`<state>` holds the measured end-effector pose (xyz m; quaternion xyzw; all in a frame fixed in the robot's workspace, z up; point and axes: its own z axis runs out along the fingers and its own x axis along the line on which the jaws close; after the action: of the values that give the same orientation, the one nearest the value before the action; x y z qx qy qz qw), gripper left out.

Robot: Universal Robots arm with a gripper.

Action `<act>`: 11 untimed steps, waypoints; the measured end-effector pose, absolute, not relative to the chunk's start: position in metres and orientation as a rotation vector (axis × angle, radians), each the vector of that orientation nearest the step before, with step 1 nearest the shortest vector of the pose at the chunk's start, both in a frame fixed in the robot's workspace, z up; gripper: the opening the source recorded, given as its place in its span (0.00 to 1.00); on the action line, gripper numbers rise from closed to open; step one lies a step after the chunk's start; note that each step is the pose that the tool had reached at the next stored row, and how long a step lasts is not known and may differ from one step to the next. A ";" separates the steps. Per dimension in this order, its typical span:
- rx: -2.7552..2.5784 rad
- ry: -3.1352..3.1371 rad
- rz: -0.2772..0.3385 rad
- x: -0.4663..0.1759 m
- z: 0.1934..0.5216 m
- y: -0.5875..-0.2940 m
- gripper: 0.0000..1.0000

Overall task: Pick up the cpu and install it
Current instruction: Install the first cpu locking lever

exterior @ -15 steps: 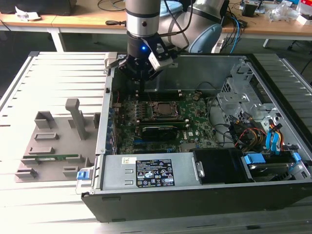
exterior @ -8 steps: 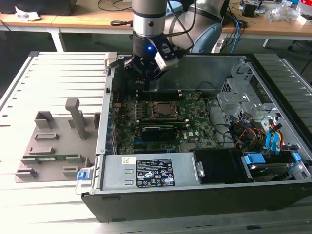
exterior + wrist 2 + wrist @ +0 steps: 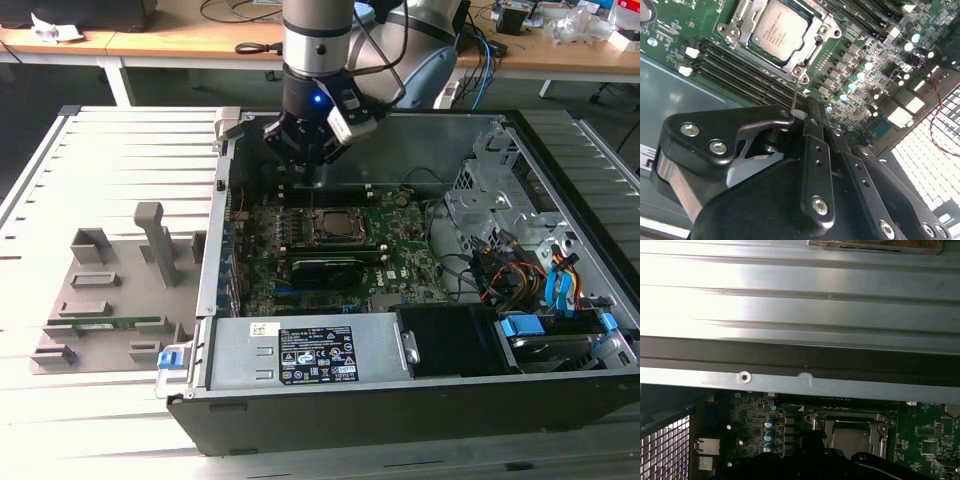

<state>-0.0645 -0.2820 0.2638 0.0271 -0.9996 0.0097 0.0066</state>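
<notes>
The cpu is seated in the metal-framed socket on the motherboard, inside the open computer case on the counter. In the exterior view the claw hangs inside the case near its rear wall, above the board and just beyond the socket, apart from the cpu. In the second wrist view its black fingers are closed together, holding nothing. The first wrist view shows the cpu just beyond the claw body.
</notes>
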 end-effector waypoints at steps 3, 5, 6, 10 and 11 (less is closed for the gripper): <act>0.084 -3.127 0.030 -0.060 0.264 -0.282 0.11; 0.085 -3.127 0.030 -0.057 0.264 -0.282 0.11; 0.085 -3.127 0.030 -0.056 0.264 -0.282 0.11; 0.084 -3.127 0.030 -0.053 0.263 -0.282 0.11; 0.084 -3.127 0.030 -0.052 0.263 -0.282 0.11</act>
<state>-0.0524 -0.2819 0.2632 0.0270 -0.9996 0.0096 0.0067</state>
